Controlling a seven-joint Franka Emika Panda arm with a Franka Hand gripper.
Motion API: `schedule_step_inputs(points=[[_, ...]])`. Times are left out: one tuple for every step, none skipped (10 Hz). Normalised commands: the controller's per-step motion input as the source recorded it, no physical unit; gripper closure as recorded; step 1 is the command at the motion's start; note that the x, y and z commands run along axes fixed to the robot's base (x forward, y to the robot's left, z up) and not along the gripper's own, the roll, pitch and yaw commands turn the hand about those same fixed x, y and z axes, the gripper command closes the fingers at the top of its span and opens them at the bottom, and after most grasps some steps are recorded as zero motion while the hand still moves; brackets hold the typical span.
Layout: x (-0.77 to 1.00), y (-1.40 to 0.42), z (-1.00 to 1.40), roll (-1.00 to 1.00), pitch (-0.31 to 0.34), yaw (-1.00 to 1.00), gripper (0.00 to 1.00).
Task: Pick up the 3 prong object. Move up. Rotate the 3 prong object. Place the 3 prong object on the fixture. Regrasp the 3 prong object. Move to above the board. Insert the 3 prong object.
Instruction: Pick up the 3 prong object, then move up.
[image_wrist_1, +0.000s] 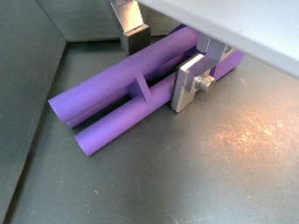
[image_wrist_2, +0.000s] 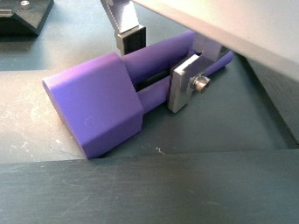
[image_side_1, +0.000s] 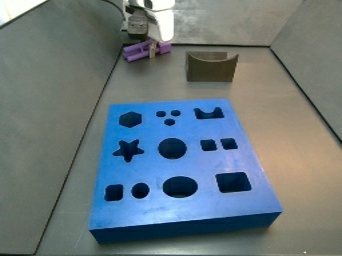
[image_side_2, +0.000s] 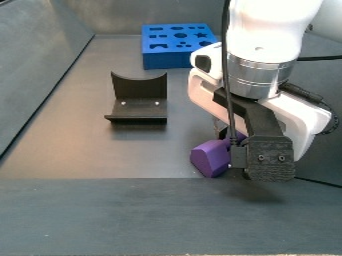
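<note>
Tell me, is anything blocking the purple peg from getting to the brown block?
Nothing visible does. The gripper sits low around the 3 prong object on the floor, one finger on each side. In a side view, only bare floor lies between the object and the fixture.

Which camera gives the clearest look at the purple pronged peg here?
A wrist view: the light-purple plastic three-prong peg lies on the floor, prongs fully visible, the claw straddling it. The other wrist picture shows its blocky base. One side view shows it small, the other mainly its base.
</note>
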Motion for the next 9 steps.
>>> schedule_step_inputs(points=[[0.00, 0.00, 0.00, 0.00, 0.000, 0.00, 1.00], [0.00, 0.00, 0.00, 0.00, 0.000, 0.00, 1.00], [0.00, 0.00, 0.00, 0.00, 0.000, 0.00, 1.00], [0.00, 0.00, 0.00, 0.00, 0.000, 0.00, 1.00], [0.00, 0.00, 0.00, 0.00, 0.000, 0.00, 1.00], [0.00, 0.00, 0.00, 0.00, 0.000, 0.00, 1.00], [0.00, 0.00, 0.00, 0.00, 0.000, 0.00, 1.00], [0.00, 0.00, 0.00, 0.00, 0.000, 0.00, 1.00], [0.00, 0.00, 0.83, 0.00, 0.000, 0.00, 1.00]])
